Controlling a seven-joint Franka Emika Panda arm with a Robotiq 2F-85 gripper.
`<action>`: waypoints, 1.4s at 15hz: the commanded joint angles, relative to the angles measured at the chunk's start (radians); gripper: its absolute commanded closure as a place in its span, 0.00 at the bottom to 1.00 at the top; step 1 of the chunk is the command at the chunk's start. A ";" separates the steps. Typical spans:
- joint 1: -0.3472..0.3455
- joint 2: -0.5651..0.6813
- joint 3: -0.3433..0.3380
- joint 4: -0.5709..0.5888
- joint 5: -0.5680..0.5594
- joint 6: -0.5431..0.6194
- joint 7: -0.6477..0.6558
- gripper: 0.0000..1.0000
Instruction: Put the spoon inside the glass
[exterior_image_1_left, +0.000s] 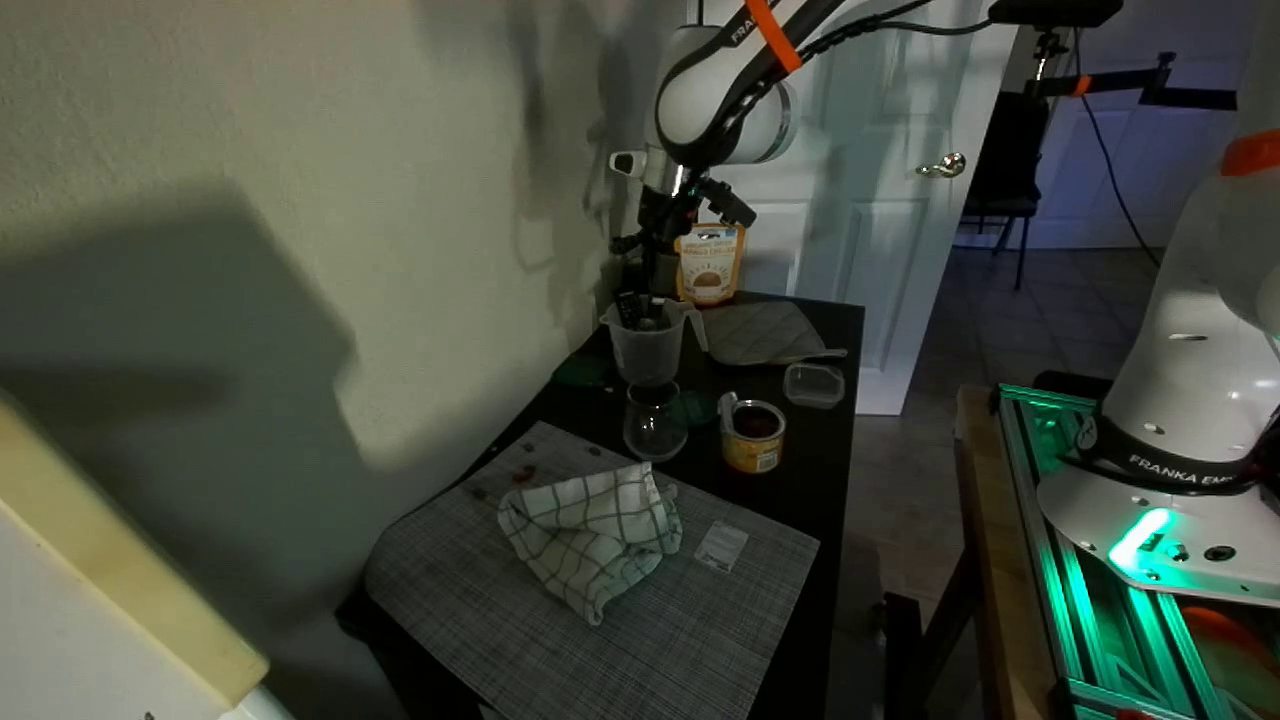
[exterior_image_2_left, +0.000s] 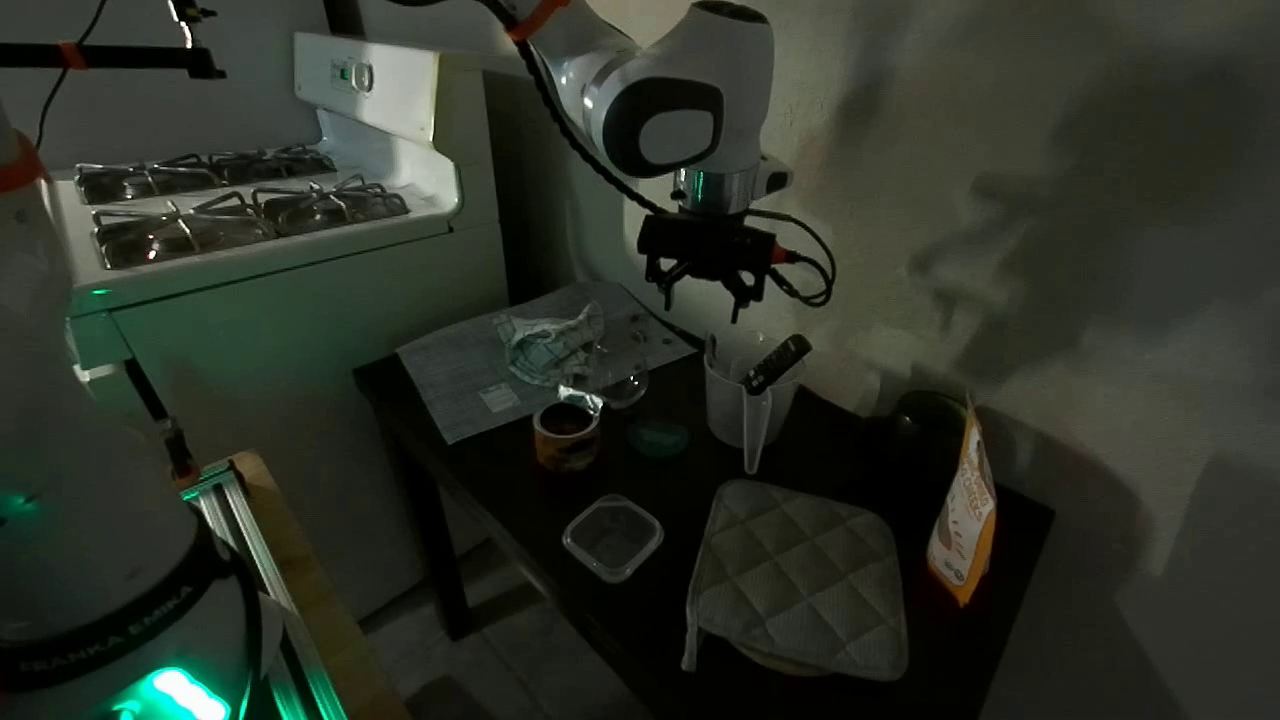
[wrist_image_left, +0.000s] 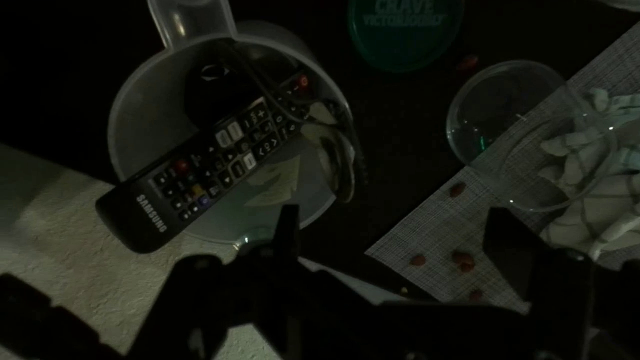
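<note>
In an exterior view, from the left, one mat (exterior_image_2_left: 448, 380) covers the end of the bench (exterior_image_2_left: 672, 485); one cloth (exterior_image_2_left: 545, 350) lies crumpled on it, in from its edges, and the wrist view shows at least four red bits (wrist_image_left: 463, 261) there. One can (exterior_image_2_left: 567, 447) stands just off the mat, and one tub (exterior_image_2_left: 612, 540) lies closer to the bench's front edge, with open bench between the two. One glass (exterior_image_2_left: 621, 378) stands by the mat's edge, near the cloth. One green lid (exterior_image_2_left: 658, 438) lies between the can and one jug (exterior_image_2_left: 726, 405). Between glass and jug runs an open strip of dark bench. The jaws hang near the jug, higher than its rim, spread apart and released, with the wall (exterior_image_2_left: 900, 200) rising behind them. Inside the jug, one remote (exterior_image_2_left: 777, 365) sticks up past the rim. In the wrist view, one slender piece, seemingly the spoon (wrist_image_left: 334, 155), leans inside the jug at the rim facing the glass; it is too dim to be certain. One pad (exterior_image_2_left: 805, 580) lies just beside the jug, and one pouch (exterior_image_2_left: 965, 520) stands upright near the bench's right edge, a narrow gap of bench between pad and pouch.
</note>
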 joint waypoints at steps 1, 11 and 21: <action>0.000 0.013 0.009 -0.021 -0.044 0.050 0.037 0.17; -0.004 0.036 -0.009 -0.012 -0.213 0.029 0.146 0.62; -0.016 0.026 0.016 -0.014 -0.203 0.012 0.118 1.00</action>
